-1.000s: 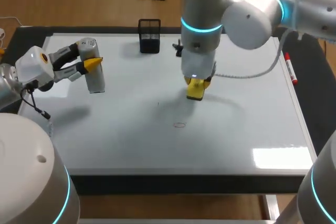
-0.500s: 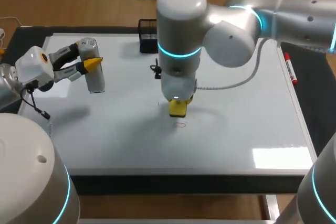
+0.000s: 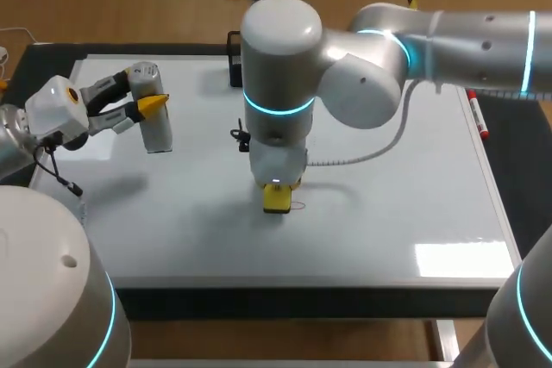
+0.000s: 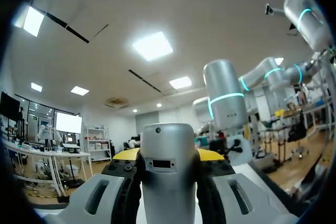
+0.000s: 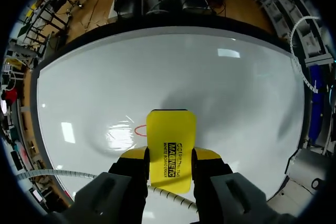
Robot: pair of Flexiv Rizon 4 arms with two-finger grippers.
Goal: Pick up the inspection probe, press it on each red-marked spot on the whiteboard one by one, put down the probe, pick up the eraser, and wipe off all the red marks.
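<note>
The silver cylindrical probe [image 3: 157, 131] is held in the air over the whiteboard's [image 3: 388, 213] far left, my left gripper [image 3: 148, 94] shut on its upper part. In the left wrist view the probe [image 4: 168, 182] fills the gap between the yellow-tipped fingers of that gripper [image 4: 168, 156]. My right arm reaches past the middle, and its gripper [image 3: 276, 189] is shut on the yellow eraser [image 3: 276, 200], held low over the board. A small red ring mark [image 3: 297, 206] lies just right of the eraser. In the right wrist view the eraser [image 5: 170, 148] sticks out of the gripper [image 5: 169, 156], with the red mark [image 5: 140, 130] beside its front end.
A black mesh holder [image 3: 233, 53] stands at the board's far edge, mostly hidden behind my right arm. A red marker [image 3: 477, 118] lies along the right edge. A grey cable [image 3: 362, 157] hangs from the right wrist.
My right arm has carried the eraser left and toward the near edge, down to the red ring mark. The left arm and the probe have not moved.
</note>
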